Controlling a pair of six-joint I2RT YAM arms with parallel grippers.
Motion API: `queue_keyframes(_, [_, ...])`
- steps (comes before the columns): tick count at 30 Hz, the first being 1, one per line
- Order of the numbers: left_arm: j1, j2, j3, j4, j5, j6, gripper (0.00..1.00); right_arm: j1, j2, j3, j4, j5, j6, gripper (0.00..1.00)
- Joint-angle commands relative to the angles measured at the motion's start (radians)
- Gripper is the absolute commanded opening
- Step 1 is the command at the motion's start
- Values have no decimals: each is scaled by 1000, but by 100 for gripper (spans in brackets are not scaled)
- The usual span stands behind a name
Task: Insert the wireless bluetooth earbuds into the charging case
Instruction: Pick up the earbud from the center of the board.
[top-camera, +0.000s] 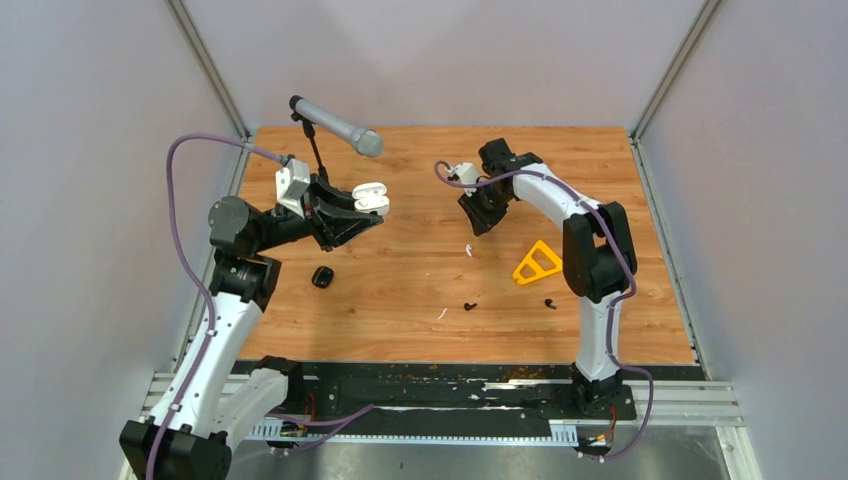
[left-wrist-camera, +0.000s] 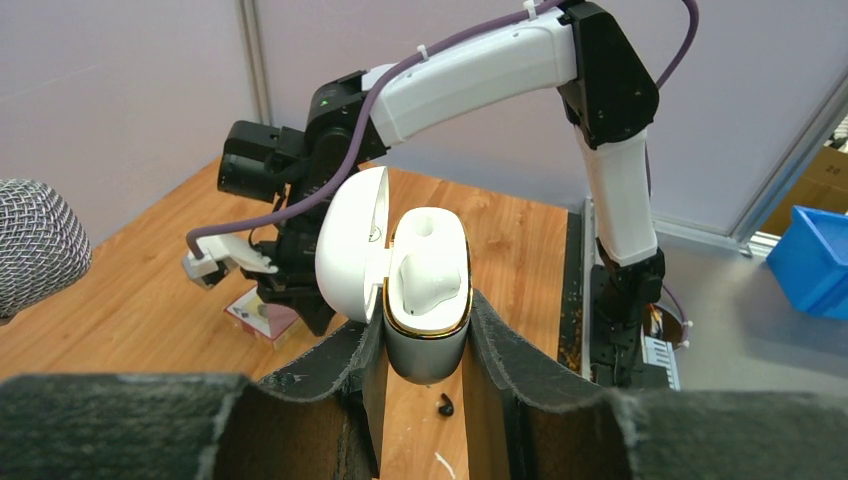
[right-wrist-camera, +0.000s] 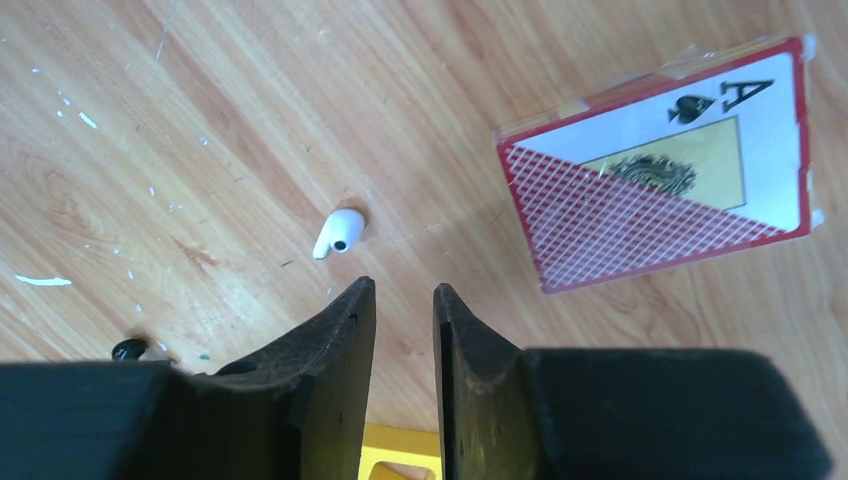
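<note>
From above, my left gripper is clamped on the open charging case. A loose white earbud lies on the table near my right gripper.

Left wrist: a seated earbud already fills one socket.

Right wrist: the jaws stand narrowly apart and empty, with the loose bud just ahead. It looks light, rigid and slick, so I'd pinch its bulb.

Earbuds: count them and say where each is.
4. One white earbud sits in the open white case in the left gripper. A second white earbud lies on the table before the right gripper. Two black earbuds lie apart toward its near edge. None seems hidden.
</note>
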Motion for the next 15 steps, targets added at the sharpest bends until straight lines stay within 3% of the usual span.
queue_keyframes(1, [5,5,33,-2,-6,21,0,-2,42,67,-22,-81,-45,28])
queue_keyframes(5, [5,6,35,-7,-6,24,0,0,51,72,-18,-123,55,31])
queue_keyframes(10, [5,7,30,-1,-8,23,0,12,45,30,24,7,238,43])
queue_keyframes(15, [5,4,26,-5,-8,24,0,28,59,6,29,44,262,39])
